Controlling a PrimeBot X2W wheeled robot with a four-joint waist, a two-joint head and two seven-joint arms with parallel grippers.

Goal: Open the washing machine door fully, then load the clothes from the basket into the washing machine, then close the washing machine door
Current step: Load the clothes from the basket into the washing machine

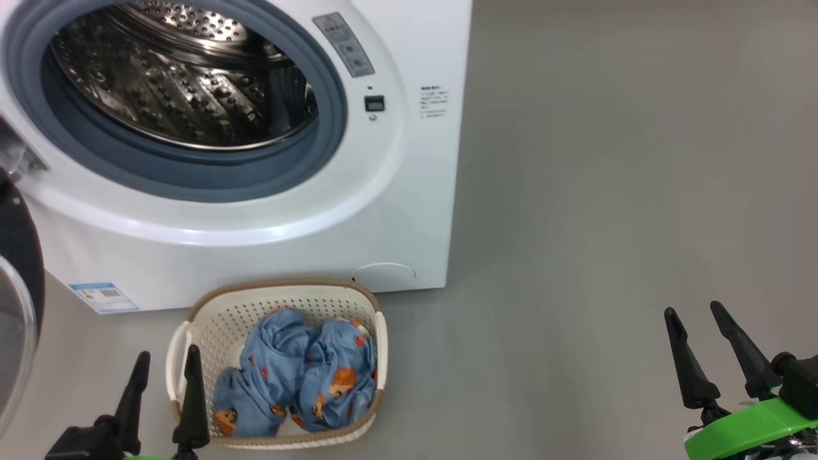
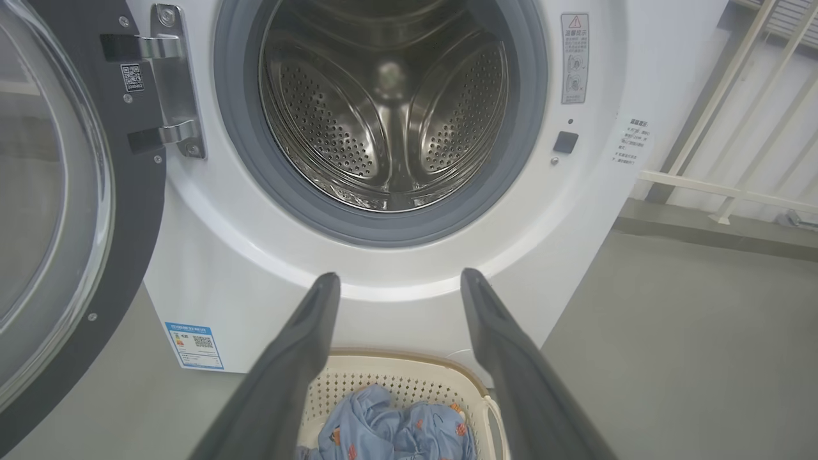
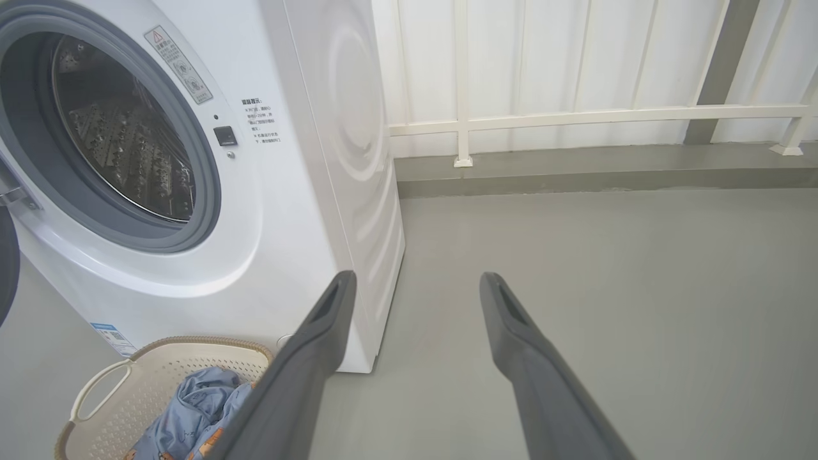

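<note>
On the floor [image 1: 607, 191] just in front of the washing machine [image 1: 409, 128], the basket [image 1: 281, 297] sits with its far rim close to the white front, below the round opening. Its two handles face left and right (you can't judge from here which side is the longer). The clothes [image 1: 300, 370] lie crumpled inside it, heaped toward the right and near walls. The door [image 2: 137, 211] stands swung out on its left hinge, black rim and glass bowl at your far left. That leaves the opening facing you, with the steel drum [image 1: 179, 76] showing inside the grey gasket [image 1: 192, 172].

Your left tool [image 1: 167, 351] hangs spread wide and empty at the basket's near left corner, one finger crossing the left handle in the head view. Your right tool [image 1: 693, 308] is spread and empty too, well apart to the right over bare floor. From the machine's right corner, open floor runs back to the white railing [image 3: 575, 118].
</note>
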